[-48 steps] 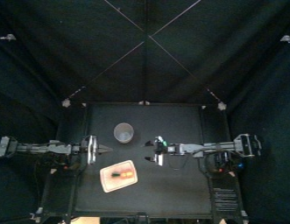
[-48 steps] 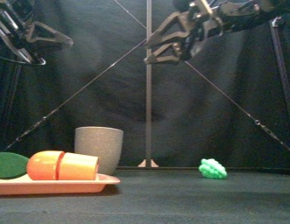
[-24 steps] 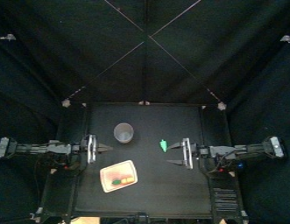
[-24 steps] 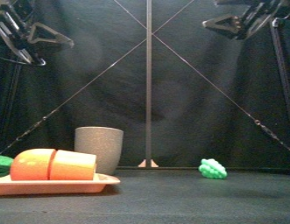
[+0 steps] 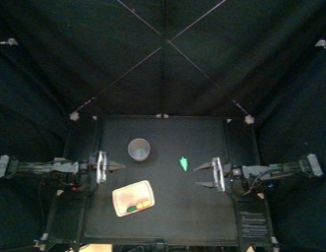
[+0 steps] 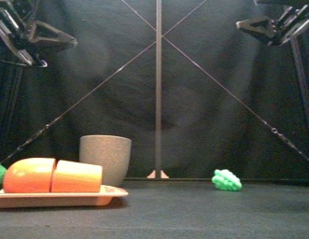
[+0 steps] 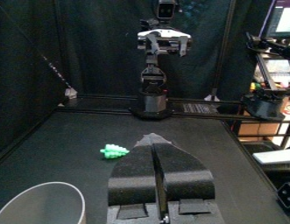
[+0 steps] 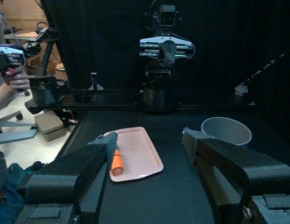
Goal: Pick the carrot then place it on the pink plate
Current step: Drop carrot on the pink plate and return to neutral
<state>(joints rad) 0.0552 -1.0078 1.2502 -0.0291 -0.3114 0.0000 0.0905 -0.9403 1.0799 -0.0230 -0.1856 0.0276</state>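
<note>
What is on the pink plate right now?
The orange carrot lies on its side on the pink plate. The plate's surface beneath it is hidden.

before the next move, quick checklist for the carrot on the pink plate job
1. Carrot lies on the pink tray: ok.
2. Right gripper open and holding nothing: ok.
3. Right gripper raised at the table's right side, apart from the tray: ok.
4. Left gripper shut, raised at the left side, touching nothing: ok.
5. Grey cup upright behind the tray: ok.
6. Carrot's green end fully inside the tray's rim: cannot tell.
</note>
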